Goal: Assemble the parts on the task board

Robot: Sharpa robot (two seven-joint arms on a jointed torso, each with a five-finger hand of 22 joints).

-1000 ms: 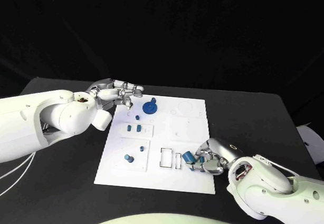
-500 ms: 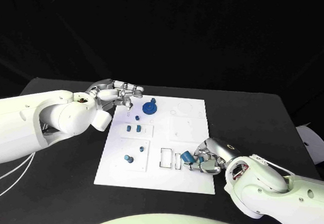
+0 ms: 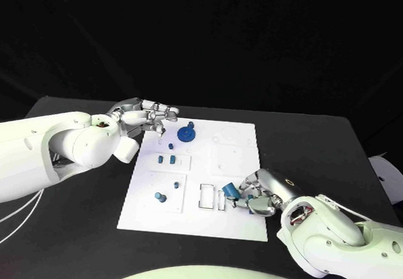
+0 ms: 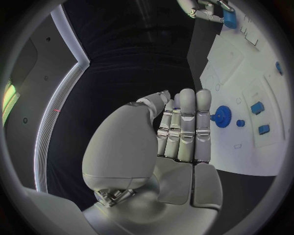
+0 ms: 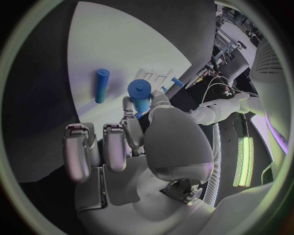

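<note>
While the right hand (image 3: 256,198) pinches a small blue cylindrical part (image 3: 228,192) over the white task board (image 3: 238,162), the left hand (image 3: 147,116) hovers empty, fingers together.

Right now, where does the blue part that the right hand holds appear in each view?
Head view: the blue part is pinched by the right hand over the near right area of the board, beside the rectangular slots.
Left wrist view: small and far off near the circle's rim, in the other arm's fingers.
Right wrist view: just past the hand's own fingertips.
Shared landmark: the white task board under it.
</note>
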